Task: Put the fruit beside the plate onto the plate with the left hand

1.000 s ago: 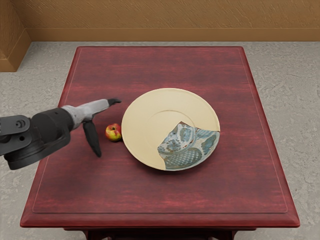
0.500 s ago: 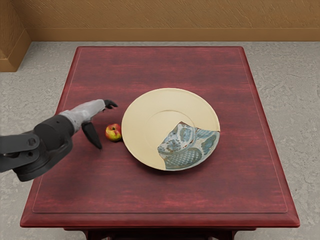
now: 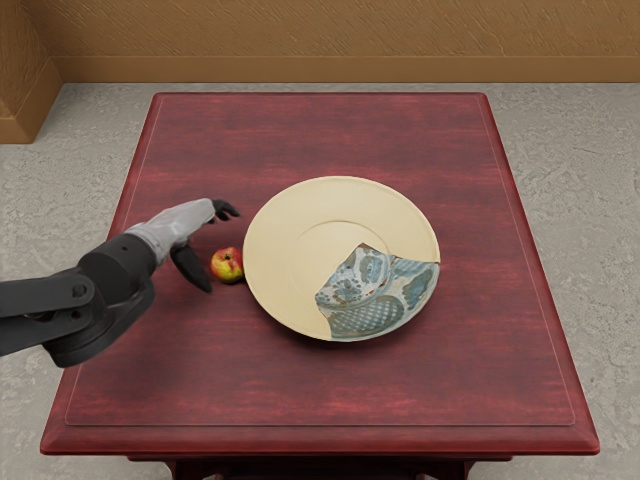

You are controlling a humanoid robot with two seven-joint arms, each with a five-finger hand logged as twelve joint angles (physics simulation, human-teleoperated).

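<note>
Dark red wood with a streaky grain makes up the table (image 3: 420, 400), a rectangular top with a thin inset line running just inside its moulded edge. It stands on a pale grey speckled floor (image 3: 590, 200), and behind it runs a brown wall (image 3: 350, 30) with a plain skirting strip (image 3: 350, 70) along the bottom; a brown stepped block (image 3: 20, 95) juts in at the upper left. Near the middle of the top sits a wide cream plate (image 3: 300, 215), shallow, with a blue-and-grey patterned patch (image 3: 375, 292) covering its lower right part. The fruit (image 3: 227, 265), a small red-and-yellow apple, lies on the bare wood just beside the plate's left rim, not on it; whether it touches the rim cannot be told. The left arm comes in from the left edge, a dark bulky joint leading to a grey forearm, and the left hand (image 3: 185, 235) hangs just left of the fruit. Its fingers are loose and spread, grasping nothing: the dark fingertips (image 3: 224, 210) point toward the plate above the fruit, while the thumb (image 3: 193, 268) angles down at the fruit's left side, a small gap between them.
</note>
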